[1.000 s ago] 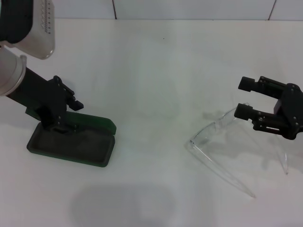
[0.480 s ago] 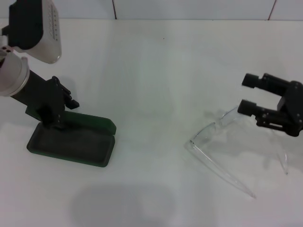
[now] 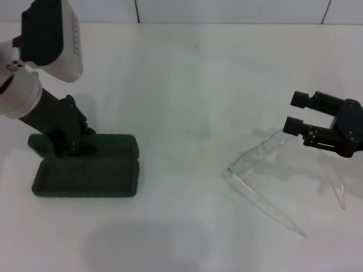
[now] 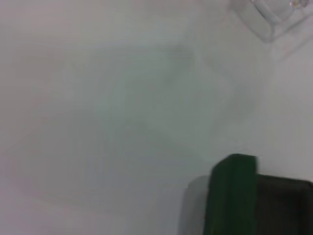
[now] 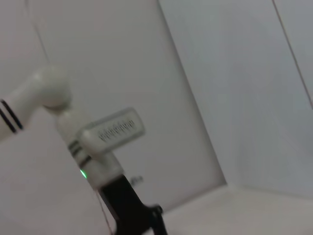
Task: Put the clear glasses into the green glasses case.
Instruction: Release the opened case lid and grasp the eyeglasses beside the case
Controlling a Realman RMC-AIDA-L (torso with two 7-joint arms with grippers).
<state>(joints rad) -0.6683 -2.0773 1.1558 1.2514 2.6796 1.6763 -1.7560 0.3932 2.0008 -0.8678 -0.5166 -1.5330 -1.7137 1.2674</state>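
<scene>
The green glasses case (image 3: 85,177) lies open at the table's left, its lid (image 3: 108,143) standing along the far side. My left gripper (image 3: 71,146) is down on the lid's left part, closing on it. The left wrist view shows a corner of the green glasses case (image 4: 234,196) and a bit of the clear glasses (image 4: 266,22). The clear glasses (image 3: 262,153) rest at the right, temple arms pointing toward the table's front. My right gripper (image 3: 296,112) hovers open just off the lens's right end, not touching it.
The white table (image 3: 187,85) runs back to a tiled wall. The right wrist view shows only my left arm (image 5: 100,156) against the wall. A shadow lies on the table at the front (image 3: 144,243).
The left arm swung and the case turned with it, from skewed to square with the table's front. The right gripper drifted slightly; the glasses stayed put.
</scene>
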